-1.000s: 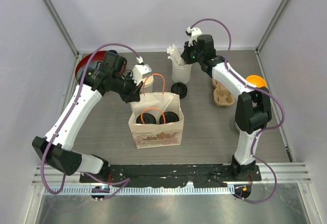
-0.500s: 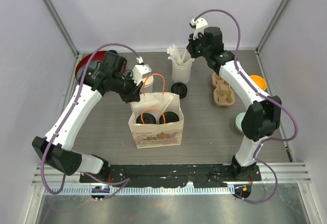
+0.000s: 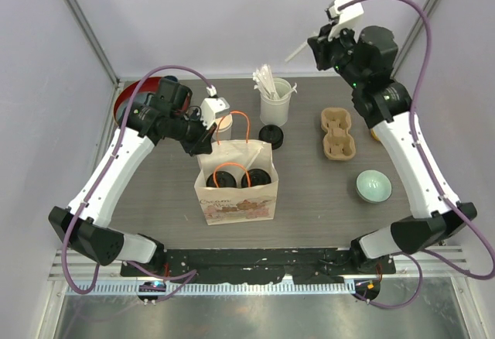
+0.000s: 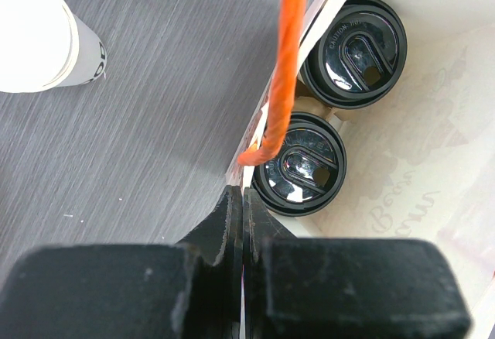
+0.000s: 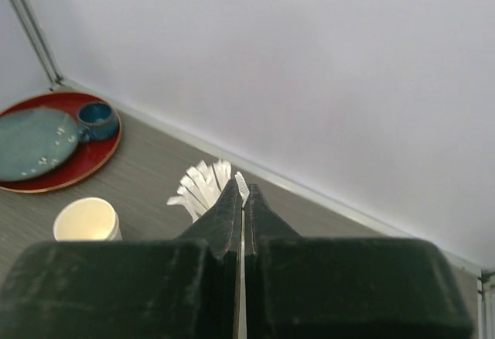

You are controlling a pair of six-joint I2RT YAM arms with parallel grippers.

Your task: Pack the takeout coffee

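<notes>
Right end effector [image 5: 241,192] lifts off stick holder [image 3: 274,111], high above far edge — clamped on one white stick [image 3: 296,52]. Left end effector [image 4: 242,196] pinches bag [image 3: 236,196] rim. Two lidded cups [image 4: 354,41] inside; third cup [image 4: 35,33] outside, unlidded.

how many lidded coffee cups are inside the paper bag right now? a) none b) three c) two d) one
c: the left wrist view shows one lidded cup and a second lidded cup side by side inside the paper bag.
</notes>
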